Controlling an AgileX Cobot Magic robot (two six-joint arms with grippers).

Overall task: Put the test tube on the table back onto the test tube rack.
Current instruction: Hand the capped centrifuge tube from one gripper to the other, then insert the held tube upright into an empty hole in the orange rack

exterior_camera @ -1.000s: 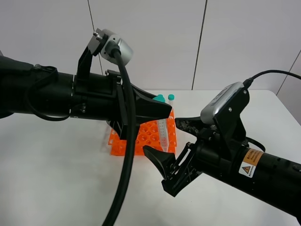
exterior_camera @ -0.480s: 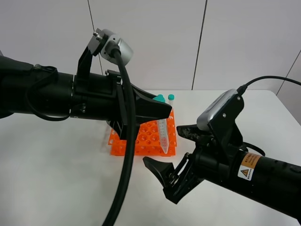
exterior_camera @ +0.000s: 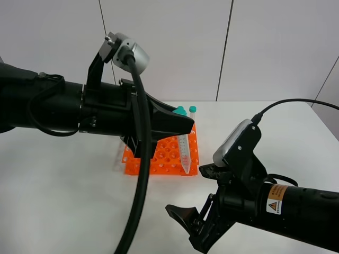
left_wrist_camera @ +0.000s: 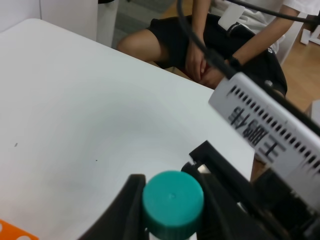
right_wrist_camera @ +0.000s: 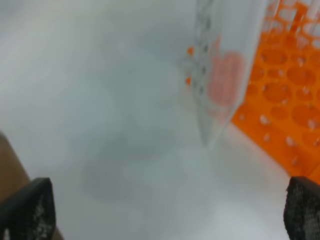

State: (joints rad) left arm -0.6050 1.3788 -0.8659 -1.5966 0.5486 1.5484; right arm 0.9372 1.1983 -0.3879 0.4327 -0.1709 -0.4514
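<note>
My left gripper is shut on the teal cap of the test tube, which hangs upright with its pointed tip at the front right corner of the orange rack. In the right wrist view the clear tube is blurred, its tip just off the rack's corner above the table. I cannot tell whether the tip touches the rack. My right gripper is open and empty, well above the table in front of the rack. Its fingertips frame the right wrist view.
Another teal-capped tube stands in the rack's back right; further tubes are hidden behind my left arm. The right arm's camera housing shows close to the held cap. A seated person is beyond the table's edge.
My right arm has moved down toward the table, gripper still open. The left arm and the held tube have not moved.
</note>
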